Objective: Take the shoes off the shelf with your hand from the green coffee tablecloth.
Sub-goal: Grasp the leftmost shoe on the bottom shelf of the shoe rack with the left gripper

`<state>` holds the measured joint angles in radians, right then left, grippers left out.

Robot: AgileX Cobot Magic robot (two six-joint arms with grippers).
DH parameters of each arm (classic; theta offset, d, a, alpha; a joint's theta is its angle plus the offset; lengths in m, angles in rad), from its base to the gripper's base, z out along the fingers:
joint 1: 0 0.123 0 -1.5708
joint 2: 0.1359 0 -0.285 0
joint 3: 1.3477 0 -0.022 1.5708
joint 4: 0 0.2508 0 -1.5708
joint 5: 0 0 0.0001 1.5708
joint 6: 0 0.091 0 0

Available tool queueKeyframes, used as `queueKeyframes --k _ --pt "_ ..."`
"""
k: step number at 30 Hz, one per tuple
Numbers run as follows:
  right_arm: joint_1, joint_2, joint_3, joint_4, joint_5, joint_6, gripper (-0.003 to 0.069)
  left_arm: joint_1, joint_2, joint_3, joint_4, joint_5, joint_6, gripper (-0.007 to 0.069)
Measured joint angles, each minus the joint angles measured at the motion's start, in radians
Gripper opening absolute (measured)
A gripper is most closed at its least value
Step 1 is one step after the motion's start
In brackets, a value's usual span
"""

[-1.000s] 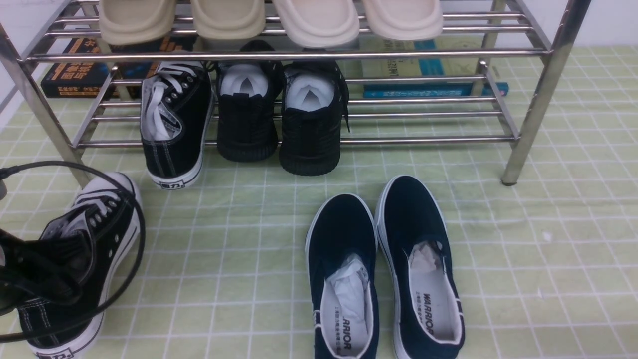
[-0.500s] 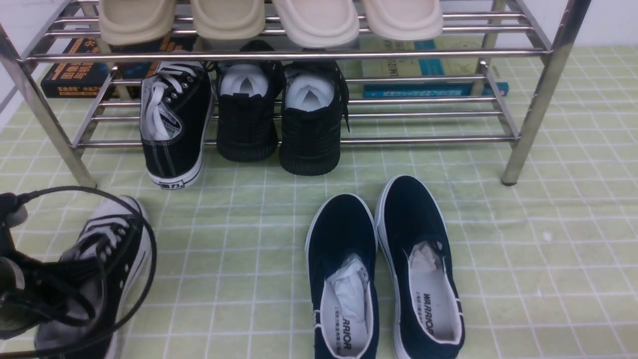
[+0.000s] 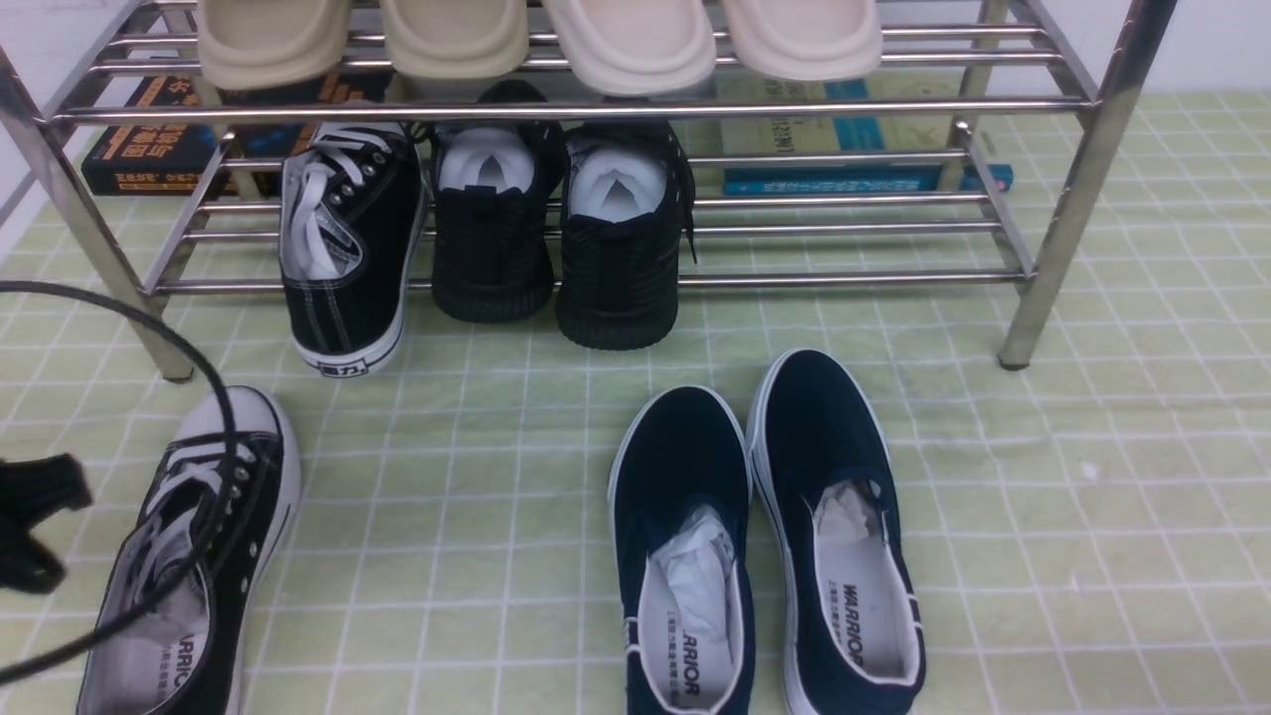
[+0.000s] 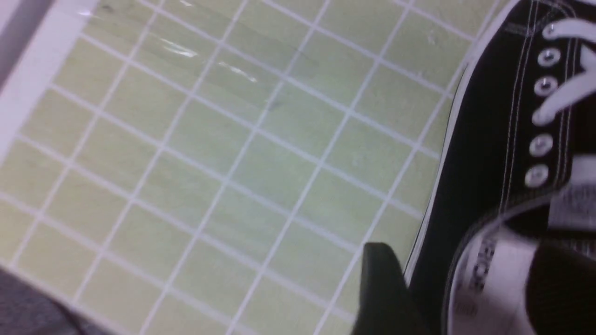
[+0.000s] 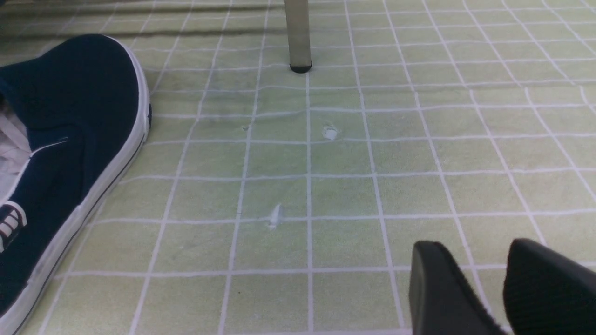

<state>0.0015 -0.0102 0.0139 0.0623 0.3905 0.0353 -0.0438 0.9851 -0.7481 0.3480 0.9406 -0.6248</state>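
One black canvas shoe point(image 3: 189, 566) with white laces lies flat on the green coffee tablecloth point(image 3: 477, 497) at the front left. Its mate point(image 3: 348, 238) sits heel-out on the lower tier of the steel shelf point(image 3: 1053, 228). My left hand point(image 3: 40, 528) hovers at the picture's left edge, open, its cable looping over the shoe. In the left wrist view the shoe point(image 4: 489, 139) shows beneath the left gripper point(image 4: 458, 260), whose spread fingers stand on either side of the collar wall without clamping it. My right gripper point(image 5: 486, 260) hangs over bare cloth, a narrow gap between its fingers, holding nothing.
Two all-black knit sneakers point(image 3: 556, 228) share the lower tier beside the shoe on the shelf. Navy slip-ons point(image 3: 765, 536) lie on the cloth at centre front. Beige slippers point(image 3: 536, 40) fill the top tier. Books point(image 3: 149, 139) lie behind the shelf. A shelf leg point(image 5: 298, 37) stands ahead of my right gripper.
My left gripper has opened and let go of the canvas shoe. The shoe has dropped from its tilted, held position to lie flat on the cloth. The gripper has drawn back to the left.
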Motion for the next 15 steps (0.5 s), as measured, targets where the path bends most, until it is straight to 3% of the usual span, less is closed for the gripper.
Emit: queueKeyframes --k 2,3,5,6,8,13,15 --pt "0.0 0.0 0.0 0.0 0.0 0.0 0.0237 0.0 -0.023 -0.001 -0.018 0.036 0.027 0.0348" --pt "0.0 0.0 0.0 0.0 0.0 0.0 0.0237 0.0 -0.067 -0.002 -0.062 0.106 0.072 0.0244" --pt "0.0 0.0 0.0 0.001 0.0 0.0 0.0237 0.0 -0.09 -0.002 -0.089 0.136 0.096 0.0187" --pt "0.0 0.0 0.0 0.001 0.0 0.0 0.0237 0.0 -0.113 -0.006 -0.133 0.173 0.145 0.0106" --pt "0.0 0.0 0.0 0.001 0.0 0.0 0.0237 0.0 -0.127 -0.026 -0.182 0.227 0.224 0.0025" --pt "0.0 0.0 0.0 0.001 0.0 0.0 0.0237 0.0 -0.099 -0.103 -0.274 0.268 0.275 0.0001" --pt "0.0 0.0 0.0 0.001 0.0 0.0 0.0237 0.0 -0.059 -0.141 -0.327 0.213 0.278 0.0001"
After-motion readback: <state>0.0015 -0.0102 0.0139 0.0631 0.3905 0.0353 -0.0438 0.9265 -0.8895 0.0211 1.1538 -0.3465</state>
